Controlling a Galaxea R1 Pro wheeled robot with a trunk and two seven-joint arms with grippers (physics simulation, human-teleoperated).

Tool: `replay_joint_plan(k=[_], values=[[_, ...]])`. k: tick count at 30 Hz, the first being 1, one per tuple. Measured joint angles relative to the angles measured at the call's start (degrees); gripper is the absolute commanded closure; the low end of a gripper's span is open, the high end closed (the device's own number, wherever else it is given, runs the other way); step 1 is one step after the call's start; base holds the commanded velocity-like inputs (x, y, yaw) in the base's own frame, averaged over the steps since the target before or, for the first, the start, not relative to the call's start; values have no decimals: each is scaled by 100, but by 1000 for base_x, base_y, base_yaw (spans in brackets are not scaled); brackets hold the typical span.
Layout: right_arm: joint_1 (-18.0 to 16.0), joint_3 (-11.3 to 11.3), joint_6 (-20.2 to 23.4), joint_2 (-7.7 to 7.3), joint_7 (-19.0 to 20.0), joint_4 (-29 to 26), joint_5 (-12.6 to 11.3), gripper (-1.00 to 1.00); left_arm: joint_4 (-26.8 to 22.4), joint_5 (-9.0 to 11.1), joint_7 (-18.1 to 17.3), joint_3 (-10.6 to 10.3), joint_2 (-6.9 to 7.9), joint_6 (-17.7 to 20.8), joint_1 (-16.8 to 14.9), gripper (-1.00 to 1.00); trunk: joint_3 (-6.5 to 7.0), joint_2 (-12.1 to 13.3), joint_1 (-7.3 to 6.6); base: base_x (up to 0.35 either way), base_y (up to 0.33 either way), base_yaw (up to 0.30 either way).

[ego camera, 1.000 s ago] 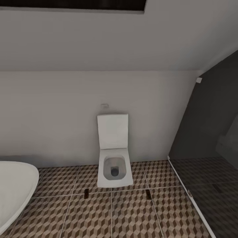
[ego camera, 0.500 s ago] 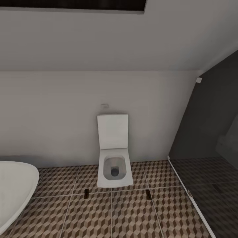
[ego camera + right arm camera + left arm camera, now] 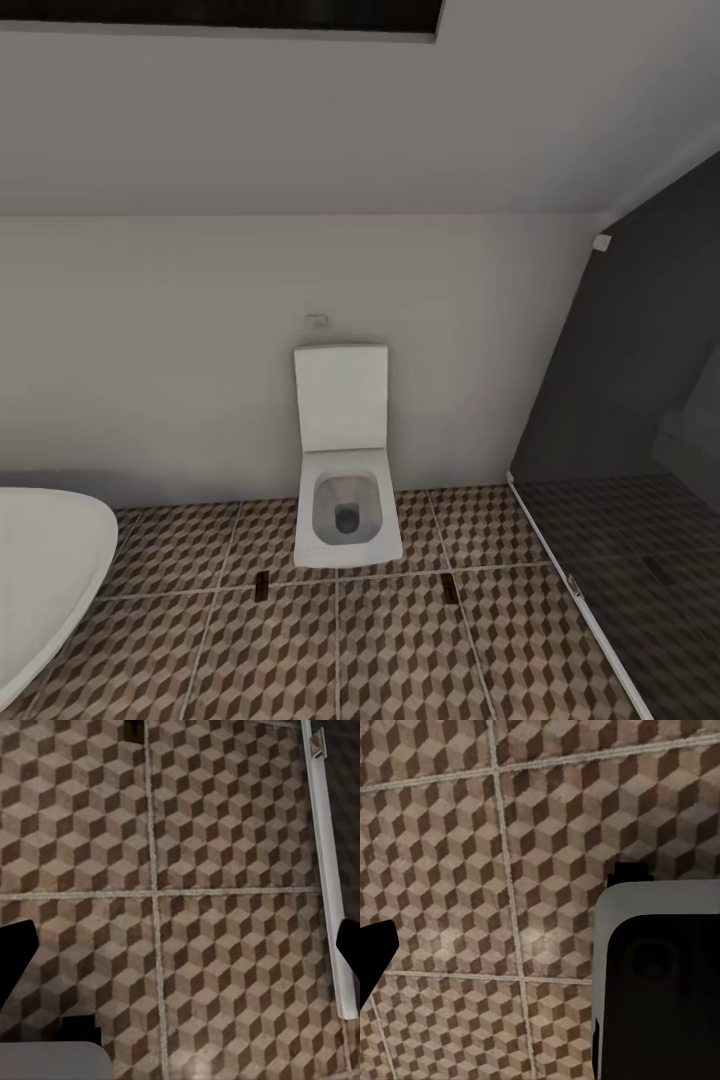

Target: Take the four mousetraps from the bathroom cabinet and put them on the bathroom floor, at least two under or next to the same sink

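Note:
Two small dark-brown mousetraps lie flat on the cube-patterned bathroom floor (image 3: 400, 640), one (image 3: 262, 587) left of the toilet's front and one (image 3: 450, 588) right of it, both on grout lines. A dark slab (image 3: 135, 727) at the edge of the right wrist view looks like a mousetrap. My right gripper (image 3: 180, 952) hangs open over bare tiles, its black fingertips (image 3: 15, 960) wide apart and empty. My left gripper (image 3: 540, 952) also hangs open over tiles, with one black fingertip (image 3: 375, 952) showing. The cabinet and the sink are out of view.
A square white toilet (image 3: 345, 500) stands against the white wall straight ahead. The oval white bathtub (image 3: 45, 570) is at the left. A dark glass shower screen (image 3: 620, 420) with a white floor rail (image 3: 330, 892) runs along the right. My own base (image 3: 660, 982) shows beside the left gripper.

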Motion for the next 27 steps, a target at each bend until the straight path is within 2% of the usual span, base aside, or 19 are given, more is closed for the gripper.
replay_joint_plan(k=[27], values=[[0, 0, -1, 5, 16, 14, 0, -100, -1, 0, 0, 0, 2, 0, 0, -100, 0, 0, 0, 0, 0, 0]])
